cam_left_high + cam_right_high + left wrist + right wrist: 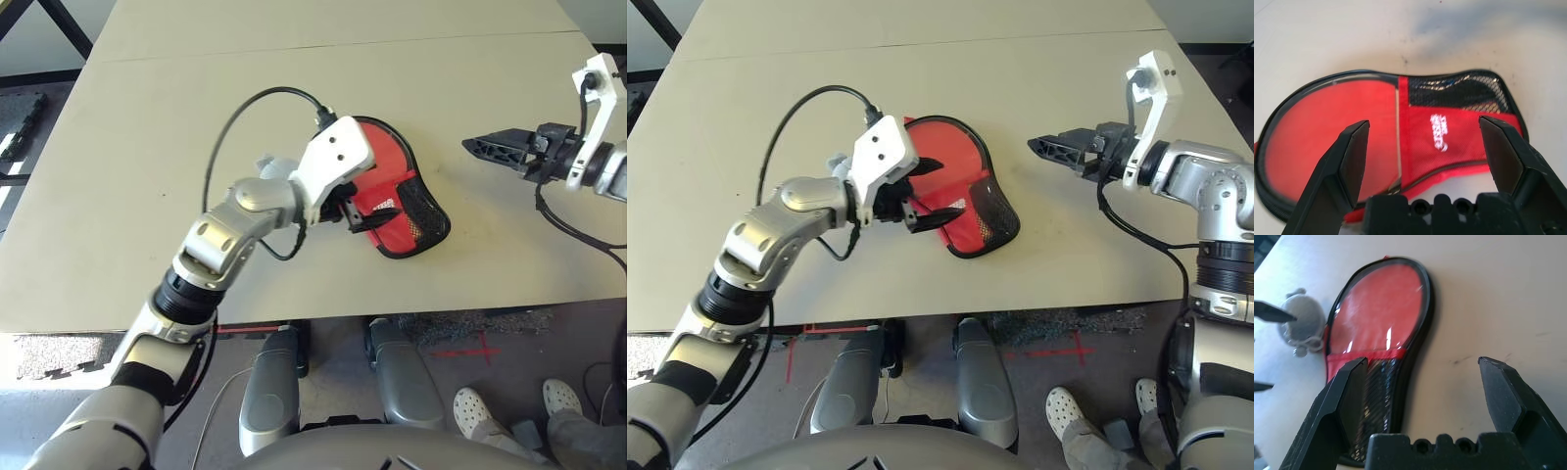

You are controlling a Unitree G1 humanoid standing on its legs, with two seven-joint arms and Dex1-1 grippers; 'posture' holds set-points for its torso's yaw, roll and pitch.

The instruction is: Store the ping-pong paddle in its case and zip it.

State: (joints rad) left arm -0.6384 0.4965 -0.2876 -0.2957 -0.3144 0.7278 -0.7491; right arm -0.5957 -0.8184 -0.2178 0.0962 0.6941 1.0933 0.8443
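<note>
Case [397, 162] lies flat on table [196, 78], near the robot-side edge, between the two grippers; round end points away from the robot, mesh pocket [423, 211] end nearer and angled toward the robot's right; small white logo [1440, 132] on the red panel beside the mesh; black zipper edging [1422, 328] runs around the rim, can't tell whether it is fully closed.

Clear window [1378, 308] on the round part shows a smooth red face behind it; can't tell for sure whether that is the ping-pong paddle or the case's own back.

Left gripper [1424, 119] hovers over the case; jaws released, spread wide, nothing between them gripped; right gripper [1423, 358] is off the case's right side, jaws also wide apart, grasping nothing.

Grey-white pouch [1303, 318] sits on the table just beside the case, on the robot's left; person's shoes [470, 411] on the floor, robot's right.
</note>
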